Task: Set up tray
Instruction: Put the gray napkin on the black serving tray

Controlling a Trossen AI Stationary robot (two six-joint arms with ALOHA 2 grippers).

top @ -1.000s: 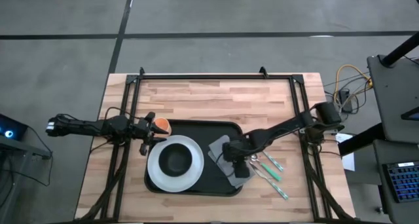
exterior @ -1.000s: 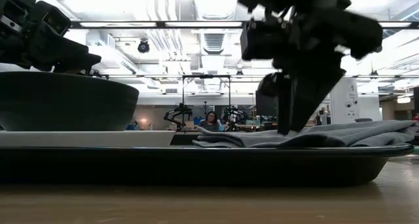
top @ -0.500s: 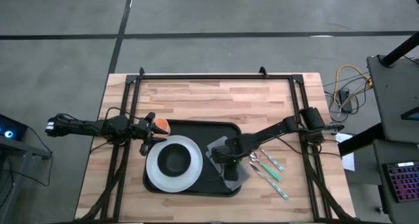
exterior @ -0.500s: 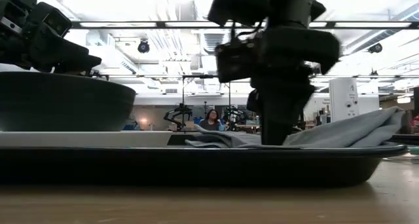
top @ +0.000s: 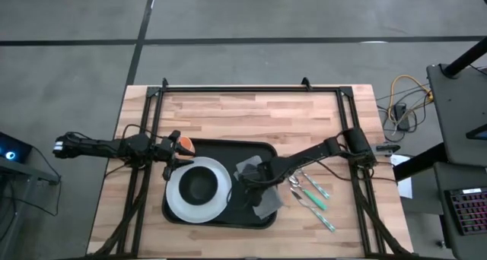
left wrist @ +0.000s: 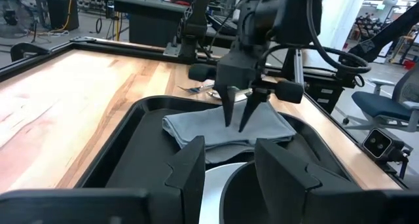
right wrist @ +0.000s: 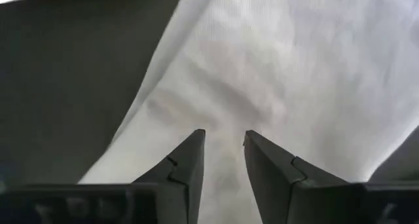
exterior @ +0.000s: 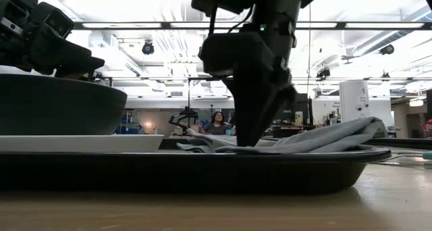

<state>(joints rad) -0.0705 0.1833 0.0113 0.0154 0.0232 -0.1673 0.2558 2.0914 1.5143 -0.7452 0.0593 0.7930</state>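
The black tray [top: 228, 150] lies mid-table. Its left half carries a white plate [top: 176, 203] with a dark bowl [top: 199, 185] on it. A crumpled grey napkin [top: 266, 203] lies on the right half. My right gripper [top: 253, 185] points steeply down onto the napkin's left part, fingers a narrow gap apart [right wrist: 224, 137]. My left gripper [top: 173, 150] waits open at the tray's far left corner, level, just above the plate's rim; its fingers frame the napkin. My right gripper comes from above, slanting from the table's right. Both fingertips [left wrist: 230, 119] stand on the napkin's upper surface [right wrist: 222, 106] near its left edge. Cloth shows in the gap between them; I cannot tell whether a fold is pinched. The napkin lies on the tray floor.
Several pieces of cutlery with green handles [top: 312, 193] lie on the wood just right of the tray. A small orange object [top: 185, 144] sits beside my left gripper. Black frame rails [top: 251, 89] border the table. Bare wood stretches along the far half.
My right gripper has moved toward the table's left edge over the napkin and rolled about its own axis. The napkin has been drawn leftward with it, its right end pulled in. The tray, with plate and bowl, has slid a little toward the left.
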